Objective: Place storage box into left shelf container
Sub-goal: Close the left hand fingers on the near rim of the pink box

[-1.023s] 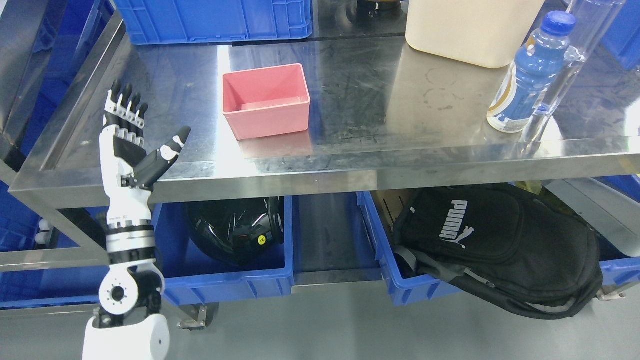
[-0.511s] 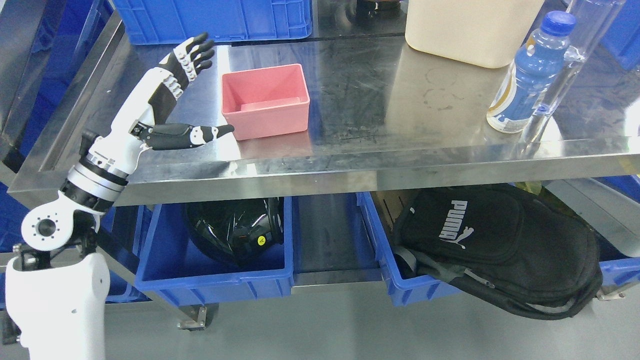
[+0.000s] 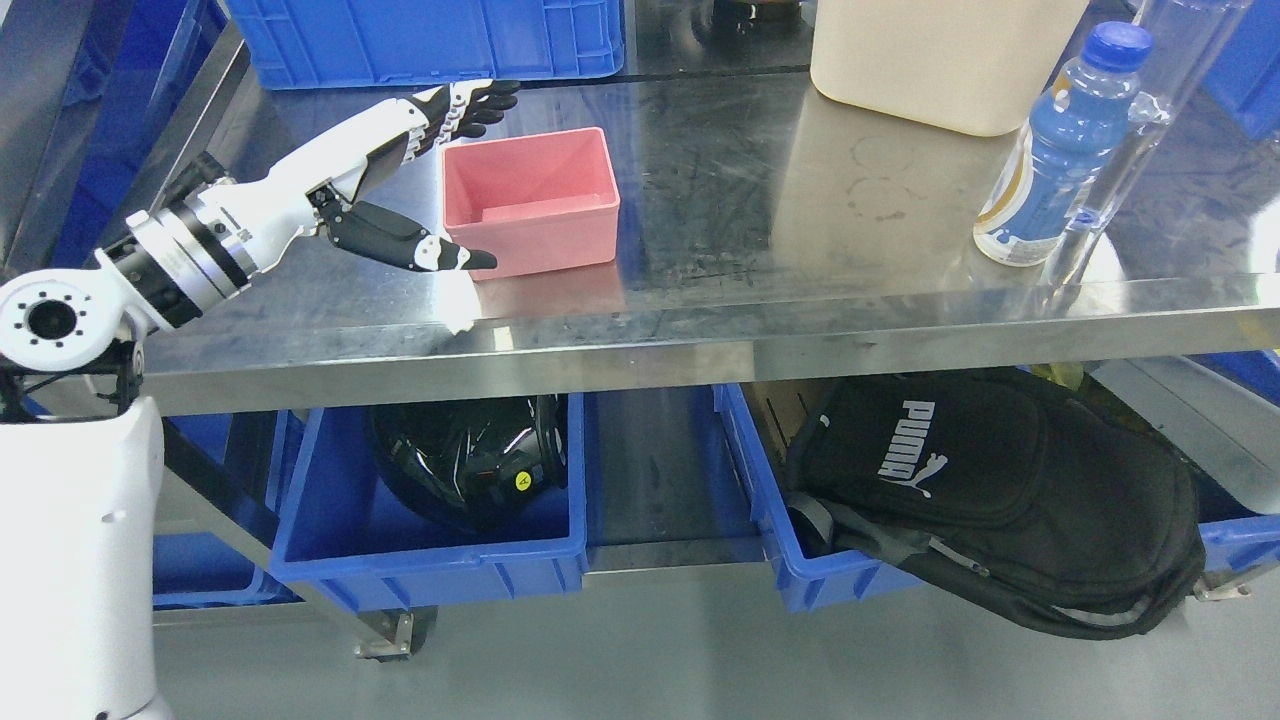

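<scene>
A pink storage box stands upright and empty on the steel shelf top. My left hand reaches in from the left and lies open beside the box's left wall. Its fingers stretch past the box's back left corner, and its thumb points at the front left corner. The hand brackets that side without closing on it. Below on the left, a blue bin holds a black helmet. The right arm is out of view.
A blue crate stands behind the box. A cream container, a blue-capped bottle and a clear tube stand at the right. A second blue bin below holds a black backpack.
My left arm has swung up from below the shelf edge and reached right across the shelf top. The open hand now sits against the pink box's left side. The box has not moved.
</scene>
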{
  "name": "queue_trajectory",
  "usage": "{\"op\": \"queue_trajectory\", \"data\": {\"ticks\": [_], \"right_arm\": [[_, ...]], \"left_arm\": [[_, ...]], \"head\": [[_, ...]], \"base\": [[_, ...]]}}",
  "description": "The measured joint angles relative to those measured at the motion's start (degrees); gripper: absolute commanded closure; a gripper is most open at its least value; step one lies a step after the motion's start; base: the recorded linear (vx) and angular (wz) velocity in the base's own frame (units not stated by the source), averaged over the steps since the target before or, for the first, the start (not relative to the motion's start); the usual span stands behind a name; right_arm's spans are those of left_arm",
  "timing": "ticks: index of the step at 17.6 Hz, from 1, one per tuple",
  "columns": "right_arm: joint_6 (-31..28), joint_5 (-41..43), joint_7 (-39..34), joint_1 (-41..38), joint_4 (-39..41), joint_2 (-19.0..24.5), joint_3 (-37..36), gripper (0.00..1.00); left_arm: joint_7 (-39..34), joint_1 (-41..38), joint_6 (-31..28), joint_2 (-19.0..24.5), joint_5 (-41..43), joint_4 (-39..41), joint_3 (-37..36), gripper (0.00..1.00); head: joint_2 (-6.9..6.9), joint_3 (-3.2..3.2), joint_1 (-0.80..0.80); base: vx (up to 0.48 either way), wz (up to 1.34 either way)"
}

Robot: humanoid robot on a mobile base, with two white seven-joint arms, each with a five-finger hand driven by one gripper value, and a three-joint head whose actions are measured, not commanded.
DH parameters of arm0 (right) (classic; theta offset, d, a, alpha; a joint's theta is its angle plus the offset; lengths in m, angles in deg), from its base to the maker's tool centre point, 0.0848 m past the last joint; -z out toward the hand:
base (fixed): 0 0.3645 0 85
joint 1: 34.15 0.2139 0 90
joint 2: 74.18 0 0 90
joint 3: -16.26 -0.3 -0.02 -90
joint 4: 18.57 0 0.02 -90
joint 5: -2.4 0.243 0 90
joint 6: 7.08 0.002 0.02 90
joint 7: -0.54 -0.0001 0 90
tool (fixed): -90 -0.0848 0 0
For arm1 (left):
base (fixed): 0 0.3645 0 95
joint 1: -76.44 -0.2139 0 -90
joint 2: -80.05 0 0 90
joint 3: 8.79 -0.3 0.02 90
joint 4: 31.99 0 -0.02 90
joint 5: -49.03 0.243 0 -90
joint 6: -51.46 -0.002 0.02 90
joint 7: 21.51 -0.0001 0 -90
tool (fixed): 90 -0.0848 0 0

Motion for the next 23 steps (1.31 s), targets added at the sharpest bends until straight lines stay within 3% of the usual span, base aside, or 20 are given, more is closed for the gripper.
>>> {"op": "queue_trajectory", "data": {"ticks": [8,13,21,22,23], "right_arm": [[0.0,0.0,-0.1,0.0,0.0,0.0,0.0,0.00],[0.0,0.0,-0.1,0.0,0.0,0.0,0.0,0.00],[0.0,0.0,-0.1,0.0,0.0,0.0,0.0,0.00],[0.0,0.0,-0.1,0.0,0.0,0.0,0.0,0.00],[0.0,0.0,-0.1,0.0,0.0,0.0,0.0,0.00]], "left_arm": [[8.3,6.7,-6.8,2.2,4.4,-3.9,-9.0,0.12],[11.1,8.4,-8.1,2.8,8.6,-5.7,-11.9,0.15],[11.9,9.7,-8.3,2.0,11.2,-8.6,-13.7,0.68],[12.1,9.7,-7.9,1.6,11.4,-9.0,-13.5,0.80],[12.4,9.7,-7.0,1.2,11.7,-9.4,-13.2,1.00]], "head": [[0.00,0.00,0.00],[0.00,0.00,0.00],[0.00,0.00,0.00],[0.00,0.00,0.00],[0.00,0.00,0.00]], "base": [[0.000,0.00],[0.000,0.00],[0.000,0.00],[0.000,0.03],[0.003,0.04]]}}
